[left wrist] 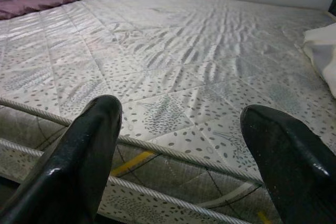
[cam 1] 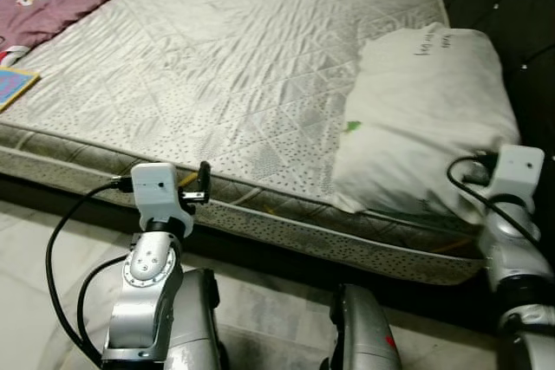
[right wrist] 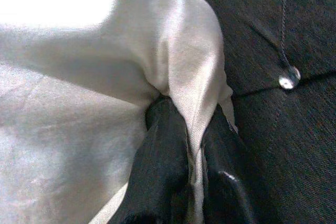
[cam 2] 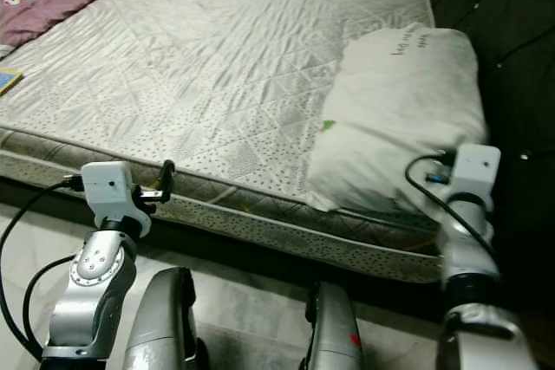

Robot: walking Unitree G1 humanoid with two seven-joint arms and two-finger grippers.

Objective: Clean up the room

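One white pillow (cam 1: pixel 425 119) (smooth, satiny fabric) lies at the bed's right side on one quilted, dotted mattress (cam 1: pixel 225 67). The right pincer (right wrist: pixel 191 177) pinches its corner fold beside the tufted dark headboard (right wrist: pixel 283 51); the left pincer (left wrist: pixel 181 156) gapes wide at the mattress edge.

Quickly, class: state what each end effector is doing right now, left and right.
Left end effector: open, empty, at the mattress edge.
Right end effector: closed on the pillow corner.
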